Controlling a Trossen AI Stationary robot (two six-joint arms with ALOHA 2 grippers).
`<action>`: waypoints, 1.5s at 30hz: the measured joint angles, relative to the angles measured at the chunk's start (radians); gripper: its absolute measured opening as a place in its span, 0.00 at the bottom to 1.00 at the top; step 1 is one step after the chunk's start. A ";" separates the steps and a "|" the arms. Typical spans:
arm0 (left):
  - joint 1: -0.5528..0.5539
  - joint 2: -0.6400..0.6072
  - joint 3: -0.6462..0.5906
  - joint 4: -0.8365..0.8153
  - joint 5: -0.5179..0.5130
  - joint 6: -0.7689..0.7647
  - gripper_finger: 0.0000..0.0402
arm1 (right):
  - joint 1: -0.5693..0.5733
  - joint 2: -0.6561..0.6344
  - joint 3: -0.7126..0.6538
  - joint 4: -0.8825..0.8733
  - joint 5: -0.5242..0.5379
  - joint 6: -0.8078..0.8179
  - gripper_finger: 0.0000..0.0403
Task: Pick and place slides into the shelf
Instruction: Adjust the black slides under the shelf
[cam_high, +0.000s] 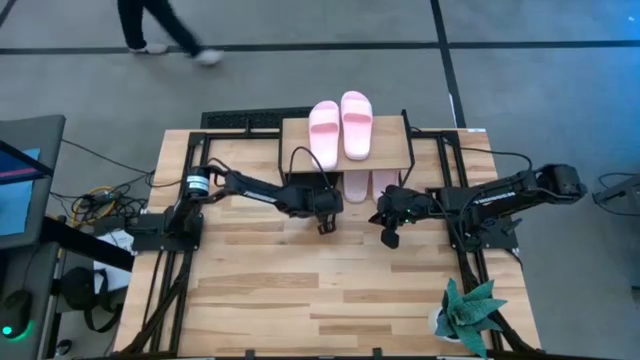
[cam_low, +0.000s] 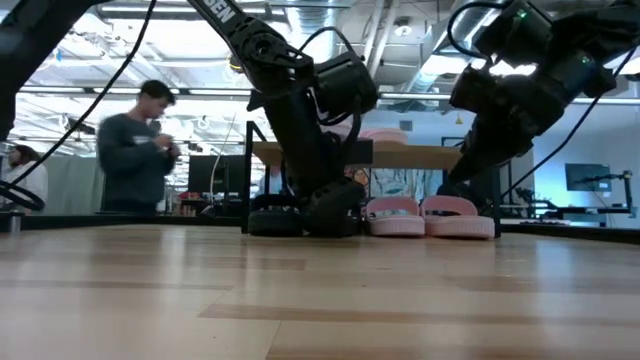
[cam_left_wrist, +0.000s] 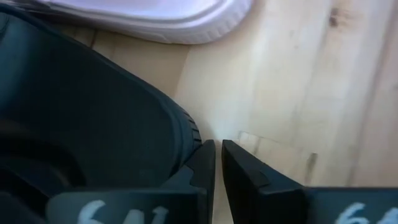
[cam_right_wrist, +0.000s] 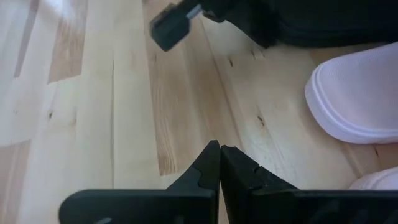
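Note:
The shelf (cam_high: 296, 150) stands at the table's far edge, with two pale pink slides (cam_high: 341, 126) on its top board. Two more pink slides (cam_low: 428, 216) rest on their soles on the table under it. A black slide (cam_left_wrist: 93, 124) lies beside them, and what seems a second one (cam_low: 272, 221) shows left of the left arm. My left gripper (cam_high: 325, 222) is shut, low at the shelf's near edge, right next to the black slide. My right gripper (cam_high: 390, 236) is shut above bare wood, near a pink slide (cam_right_wrist: 354, 99). My left gripper has its fingers shut, and the outer side of one finger (cam_left_wrist: 202, 163) lies at the black slide's sole rim (cam_left_wrist: 186, 134). Whether they truly touch, I cannot tell. The slide rests flat on the table.
A potted plant (cam_high: 470, 315) sits at the table's near right corner. Bare tabletop (cam_high: 300, 290) stretches across the near half. One person (cam_high: 160, 30) walks past beyond the far edge, and another (cam_low: 135, 150) stands behind the table.

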 joint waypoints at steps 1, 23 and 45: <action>0.003 0.000 0.000 0.002 0.002 0.000 0.05 | 0.000 0.000 0.002 -0.002 0.000 0.003 0.00; -0.077 -0.066 0.000 -0.231 0.103 0.037 0.05 | 0.029 0.000 0.022 -0.025 0.007 0.004 0.00; -0.083 -0.100 -0.013 -0.430 0.003 -0.067 0.00 | 0.032 0.000 0.022 -0.025 0.007 -0.006 0.00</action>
